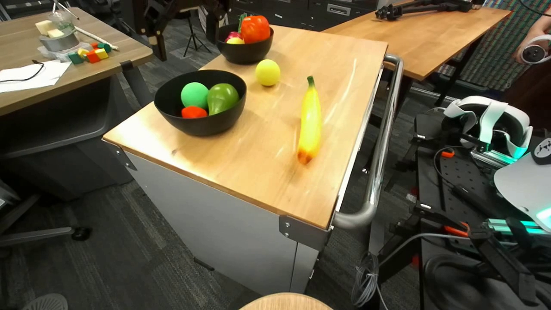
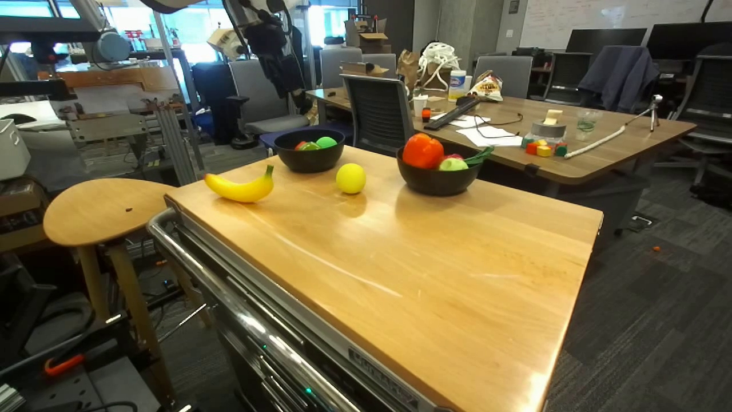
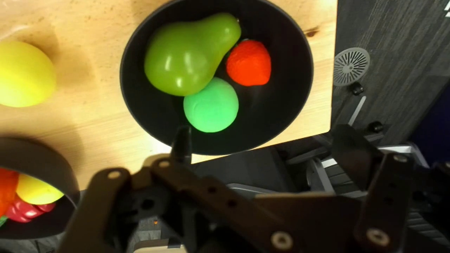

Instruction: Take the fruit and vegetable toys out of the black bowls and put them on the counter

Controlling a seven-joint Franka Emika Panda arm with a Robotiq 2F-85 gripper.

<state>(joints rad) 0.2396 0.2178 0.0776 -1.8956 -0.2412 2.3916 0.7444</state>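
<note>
Where the wrist view looks down into a matte black bowl (image 3: 281,109), it shows a green pear (image 3: 182,56), smooth and glossy, meeting a paler green ball (image 3: 211,107), with a duller red toy (image 3: 249,65) just beside its narrow end. In an exterior view the near wall (image 2: 309,159) of that bowl hides much of them. The gripper (image 3: 265,142) has its black fingers (image 3: 182,146) wide apart, and in both exterior views it hangs clear of the toys. In an exterior view the second black bowl (image 2: 437,184) carries a large orange-red toy (image 2: 423,151), and dark green stalks (image 2: 479,156) stick out over its right rim; the wrist view, cutting this bowl off at the left, adds a ridged red toy (image 3: 26,209) beside a yellow toy (image 3: 38,189). A yellow ball (image 1: 267,72) sits on the counter (image 1: 241,159) near both bowls. Only the exterior views take in the banana (image 1: 311,125), which lies on the wood, slightly curved, green at the stem and brown at the tip. In an exterior view a shiny tubular handle (image 1: 386,125) runs along the right of the counter's pale, grained top.
</note>
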